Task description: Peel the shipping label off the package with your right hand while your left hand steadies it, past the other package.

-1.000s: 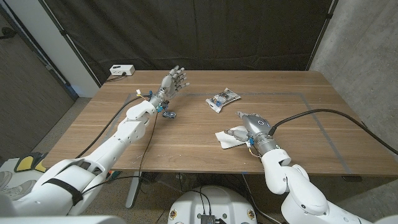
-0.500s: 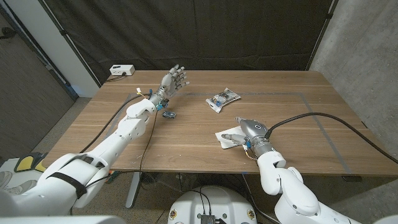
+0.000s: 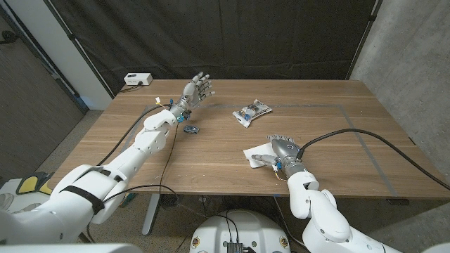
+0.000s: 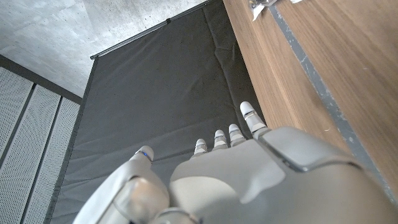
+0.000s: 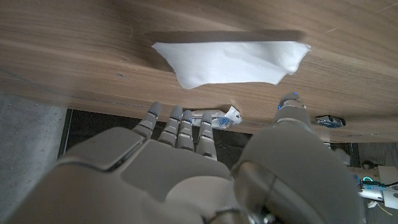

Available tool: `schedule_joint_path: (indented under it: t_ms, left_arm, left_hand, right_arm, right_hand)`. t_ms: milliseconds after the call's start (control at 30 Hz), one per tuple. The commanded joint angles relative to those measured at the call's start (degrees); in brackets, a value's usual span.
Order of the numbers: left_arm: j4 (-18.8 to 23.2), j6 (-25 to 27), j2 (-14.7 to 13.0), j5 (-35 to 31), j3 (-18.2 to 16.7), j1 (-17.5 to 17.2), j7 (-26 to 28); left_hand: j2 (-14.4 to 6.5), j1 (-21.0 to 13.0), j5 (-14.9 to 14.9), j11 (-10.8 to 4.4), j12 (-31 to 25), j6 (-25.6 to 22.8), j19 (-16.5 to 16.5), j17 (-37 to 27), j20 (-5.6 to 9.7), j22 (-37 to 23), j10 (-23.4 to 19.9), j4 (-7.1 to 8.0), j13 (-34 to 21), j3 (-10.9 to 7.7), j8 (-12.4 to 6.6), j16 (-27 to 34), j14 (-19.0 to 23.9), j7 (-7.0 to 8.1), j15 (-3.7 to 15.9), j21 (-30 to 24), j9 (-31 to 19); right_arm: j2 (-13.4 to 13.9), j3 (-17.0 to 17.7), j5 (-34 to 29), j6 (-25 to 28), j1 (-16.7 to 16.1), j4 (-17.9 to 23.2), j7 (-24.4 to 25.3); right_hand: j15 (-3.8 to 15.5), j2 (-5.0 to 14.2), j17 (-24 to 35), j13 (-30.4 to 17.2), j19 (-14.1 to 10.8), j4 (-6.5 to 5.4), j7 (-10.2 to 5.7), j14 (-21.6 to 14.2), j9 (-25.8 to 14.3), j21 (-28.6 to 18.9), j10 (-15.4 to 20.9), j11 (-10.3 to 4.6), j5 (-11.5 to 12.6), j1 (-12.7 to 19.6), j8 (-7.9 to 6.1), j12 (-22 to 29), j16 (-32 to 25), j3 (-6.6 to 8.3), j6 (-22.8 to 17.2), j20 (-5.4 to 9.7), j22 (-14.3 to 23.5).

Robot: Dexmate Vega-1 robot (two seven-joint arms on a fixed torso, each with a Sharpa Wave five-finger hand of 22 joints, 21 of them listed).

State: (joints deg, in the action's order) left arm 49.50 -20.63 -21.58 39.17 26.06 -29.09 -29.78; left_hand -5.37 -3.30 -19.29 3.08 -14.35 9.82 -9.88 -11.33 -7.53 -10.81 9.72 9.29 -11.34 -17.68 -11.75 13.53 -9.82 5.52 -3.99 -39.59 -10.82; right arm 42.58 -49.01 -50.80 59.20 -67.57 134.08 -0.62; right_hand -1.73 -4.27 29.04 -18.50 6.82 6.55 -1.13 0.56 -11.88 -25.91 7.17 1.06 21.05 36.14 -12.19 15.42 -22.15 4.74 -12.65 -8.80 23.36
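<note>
On the far left edge of the wooden table (image 3: 211, 169) sits a small white box (image 3: 138, 79), close to the dark curtain (image 3: 211, 35) behind.

The left hand (image 3: 197, 89) is raised above the table's far left part, fingers apart and pointing up, holding nothing. In the left wrist view the same left hand (image 4: 249, 174) shows its palm side, with fingertips (image 4: 249, 113) reaching toward the curtain and the table edge running past. Just beside that arm's wrist, a small blue and black object (image 3: 190, 129) lies on the wood; what it is cannot be told.

Further right, near the middle of the far half, lies the other package (image 3: 252, 112), a clear crinkled pouch with dark print. It is well apart from both hands.

Nearer the front edge lies the white package (image 3: 257, 154), a flat white pouch. No label can be made out on it. The right hand (image 3: 282, 150) sits at its right side, over or touching that edge, fingers spread rather than curled; whether it grips anything cannot be told from the head view. In the right wrist view the right hand (image 5: 199, 168) hovers with fingers (image 5: 180, 124) apart, and the white package (image 5: 230, 62) lies just ahead of the fingertips, not pinched. The clear pouch (image 5: 214, 117) shows beyond, small.

A black cable (image 3: 380, 140) trails from the right wrist across the table to the right.
</note>
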Motion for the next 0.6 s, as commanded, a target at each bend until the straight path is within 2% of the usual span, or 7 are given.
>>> schedule_joint_path:
  t_ms: [33, 233, 400, 533, 600]
  left_arm:
    - [-1.9, 0.0, 0.8, -0.4, 0.1, 1.1, -0.9]
    - [-1.5, 0.5, 0.8, -0.3, 0.1, 1.0, -1.1]
    - [-1.0, 0.7, 0.7, -0.4, 0.2, 0.8, -1.0]
    - [-0.1, 1.0, 0.4, -0.5, 0.3, 0.5, -0.7]
    - [0.4, 1.1, 0.3, -0.6, 0.3, 0.3, -0.4]
  left_hand:
    - [-2.4, -0.5, -0.4, 0.04, 0.1, 5.1, -8.3, -0.3, -0.36, -0.3, 1.6, 0.0, -0.1, -0.12, 0.22, -0.3, -1.6, 0.51, -0.36, 0.1, -0.1]
    - [-2.4, -0.5, -0.4, 0.18, 0.1, 5.1, -8.3, -0.3, -0.43, -0.3, 1.4, 0.02, -0.1, -0.1, 0.24, -0.3, -1.6, 0.38, -0.37, 0.1, -0.1]
    - [-2.4, -0.5, -0.4, 0.15, 0.2, 5.1, -8.3, -0.3, -0.38, -0.3, 1.5, 0.04, -0.1, -0.08, 0.27, -0.4, -1.6, 0.46, -0.37, 0.2, -0.1]
    - [-2.4, -0.5, -0.4, 0.32, 0.3, 5.1, -8.3, -0.4, -0.42, -0.3, 1.5, 0.05, -0.1, -0.07, 0.28, -0.4, -1.6, 0.41, -0.39, 0.2, -0.1]
    - [-2.4, -0.5, -0.4, 0.25, 0.3, 5.1, -8.4, -0.4, -0.41, -0.3, 1.5, 0.06, -0.1, -0.07, 0.3, -0.4, -1.6, 0.49, -0.35, 0.2, -0.1]
  right_arm:
    - [0.6, -2.6, 1.1, 4.0, 1.6, 0.4, -1.9]
    - [1.2, -3.7, 1.6, 5.2, 1.7, 0.8, -0.9]
    - [1.5, -3.9, 3.0, 4.9, 1.4, 0.7, 0.7]
    - [1.7, -3.4, 4.7, 3.6, 0.9, 0.5, 2.8]
    - [1.8, -2.9, 5.9, 2.8, 0.5, 0.6, 3.7]
  right_hand:
    - [0.26, -0.64, -0.5, -0.2, 0.1, 0.3, 0.11, -1.3, -0.2, -0.5, 1.6, 0.07, 0.7, 0.6, -0.32, 1.0, 0.1, -0.64, -0.7, -0.05, 0.4]
    - [1.25, 0.39, -0.5, -0.6, 0.2, 0.49, 0.06, -3.6, -0.3, -0.8, 3.5, -0.34, 1.2, 1.9, -0.4, 2.3, -0.6, -0.34, -0.8, 0.05, 0.8]
    - [2.13, 0.88, -0.4, -0.9, -0.4, 0.84, -0.71, -5.0, -0.4, -1.3, 4.3, -1.57, 1.5, 3.2, -0.78, 3.0, -1.3, -0.15, -1.7, 0.32, 1.0]
    - [2.85, 1.45, -0.1, -1.2, -1.1, 1.13, -1.66, -6.4, -0.3, -1.8, 5.6, -3.6, 1.9, 4.5, -1.14, 3.9, -2.2, -0.05, -2.8, 0.44, 1.4]
    - [3.25, 1.64, 0.1, -1.4, -1.9, 1.23, -2.69, -7.2, -0.3, -2.3, 6.6, -4.88, 2.1, 5.2, -1.62, 4.4, -2.8, -0.12, -4.2, 0.82, 1.5]
